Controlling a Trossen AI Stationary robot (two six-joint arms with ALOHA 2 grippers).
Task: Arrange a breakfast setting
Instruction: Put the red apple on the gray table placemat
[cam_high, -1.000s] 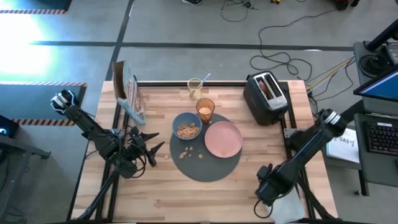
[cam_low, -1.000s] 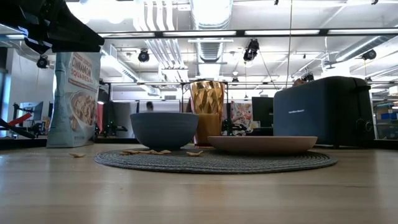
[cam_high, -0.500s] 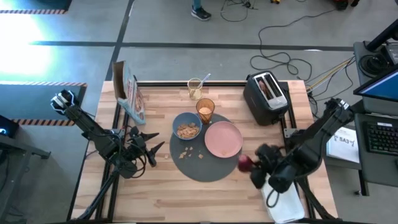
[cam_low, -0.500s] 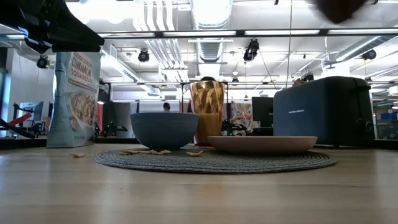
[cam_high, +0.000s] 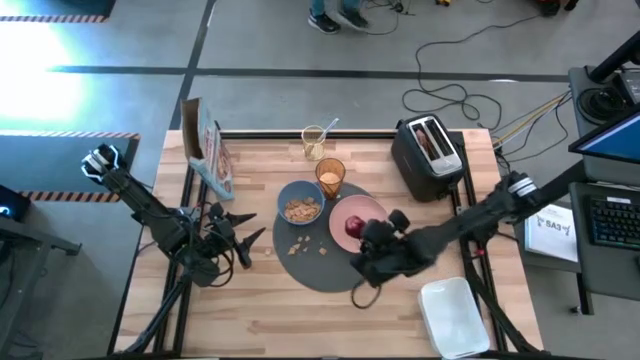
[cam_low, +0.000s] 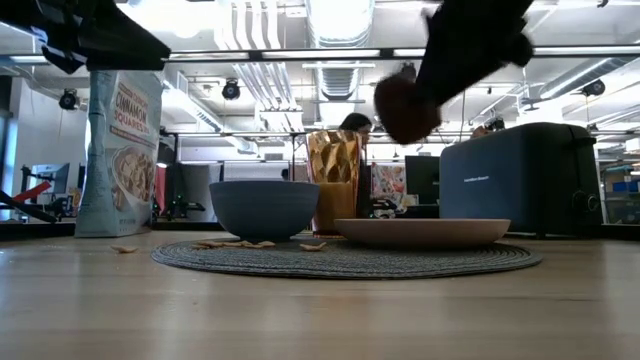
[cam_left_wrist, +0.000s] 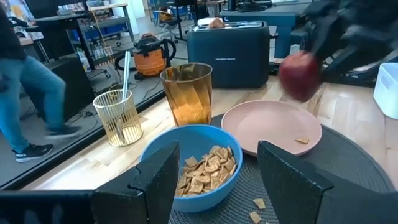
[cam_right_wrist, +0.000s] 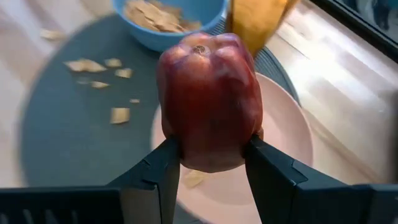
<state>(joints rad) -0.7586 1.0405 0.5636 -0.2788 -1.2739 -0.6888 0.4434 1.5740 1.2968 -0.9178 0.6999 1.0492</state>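
The right pincer (cam_right_wrist: 211, 165) grips the apple (cam_right_wrist: 209, 99) above the plate (cam_high: 375, 212). Beyond it on the mat (cam_high: 310, 265) sit bowl (cam_high: 300, 203) and tumbler (cam_high: 330, 176). The apple isn't set down yet; the toast (cam_high: 428, 143) is apparently still in the toaster (cam_high: 430, 165). The left pincer (cam_high: 240, 238) waits open.

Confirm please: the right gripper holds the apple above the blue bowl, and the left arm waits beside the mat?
Not quite. The right gripper holds the apple above the pink plate, not the bowl, as the right wrist view shows. The left arm does wait beside the mat.
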